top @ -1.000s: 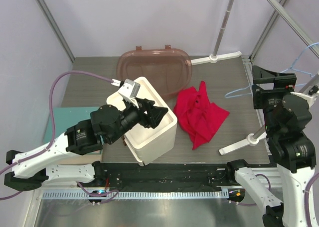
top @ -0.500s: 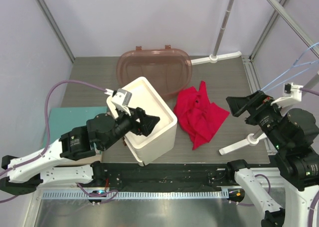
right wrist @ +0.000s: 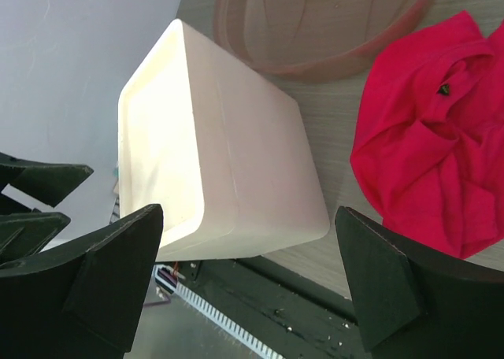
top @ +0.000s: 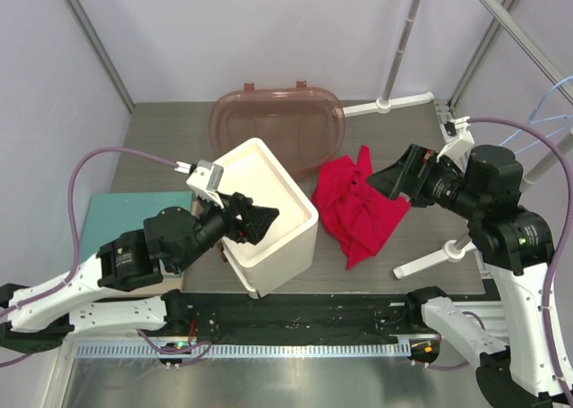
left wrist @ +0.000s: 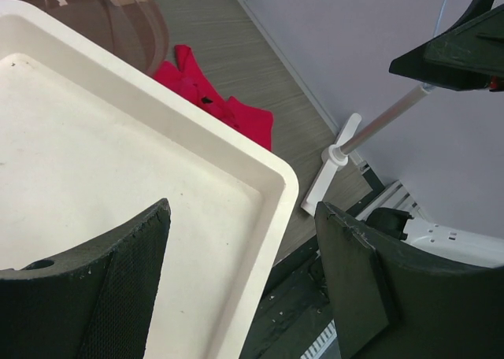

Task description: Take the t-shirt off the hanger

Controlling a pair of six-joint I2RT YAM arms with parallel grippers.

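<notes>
The red t-shirt [top: 363, 204] lies crumpled on the table to the right of the white box [top: 279, 247], with no hanger in it. It also shows in the left wrist view [left wrist: 213, 99] and the right wrist view [right wrist: 433, 154]. The light-blue wire hanger [top: 543, 106] shows only partly at the far right edge, apart from the shirt. My right gripper [top: 401, 177] is open and empty, raised by the shirt's right side [right wrist: 248, 272]. My left gripper [top: 260, 222] is open and empty over the white box [left wrist: 240, 280].
A translucent brown lid [top: 277, 126] lies behind the box. A white-grey pole on a foot [top: 439, 256] leans at the front right, and another [top: 403, 41] stands at the back. A teal mat [top: 125, 216] lies at the left.
My right arm has swung left from the hanger at the right edge to the shirt's right side. The hanger has shifted further right. My left gripper has drawn back slightly toward the near left.
</notes>
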